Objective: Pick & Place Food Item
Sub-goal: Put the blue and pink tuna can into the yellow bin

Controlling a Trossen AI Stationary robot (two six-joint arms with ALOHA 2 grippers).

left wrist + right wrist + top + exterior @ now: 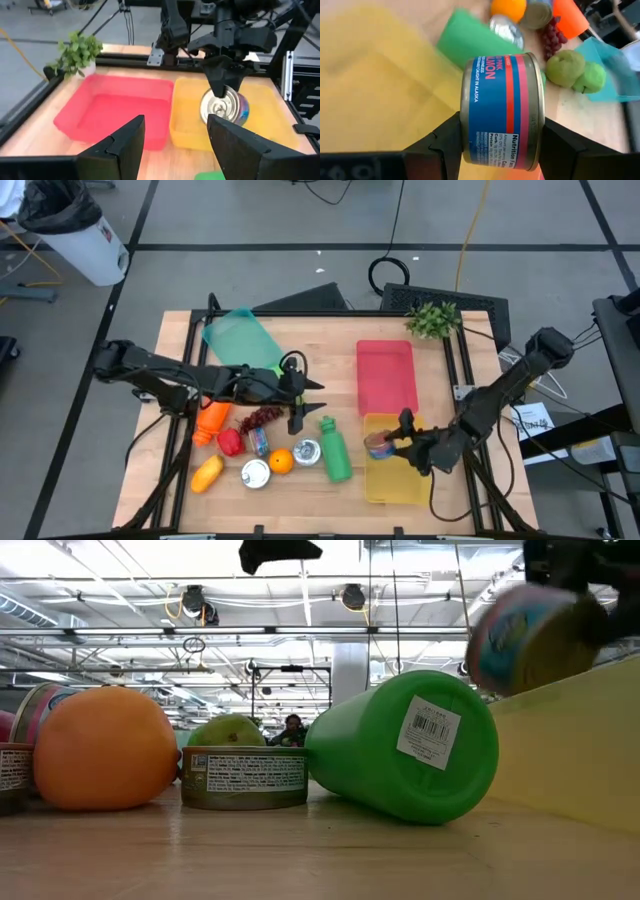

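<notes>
Right claw (502,145) clamps the salmon can (502,112) — held over the yellow bin (385,485).

The right arm is reaching in from the surface's three o'clock edge, angling toward seven o'clock, its wrist bent low. The right claw (397,443) is gripping a salmon can (503,111) sideways, fingers pressing its two flat ends. The left arm is stretching from nine o'clock across toward three o'clock, lying nearly level. The left claw (304,398) is hanging with its fingers (122,145) parted, holding nothing.
</notes>
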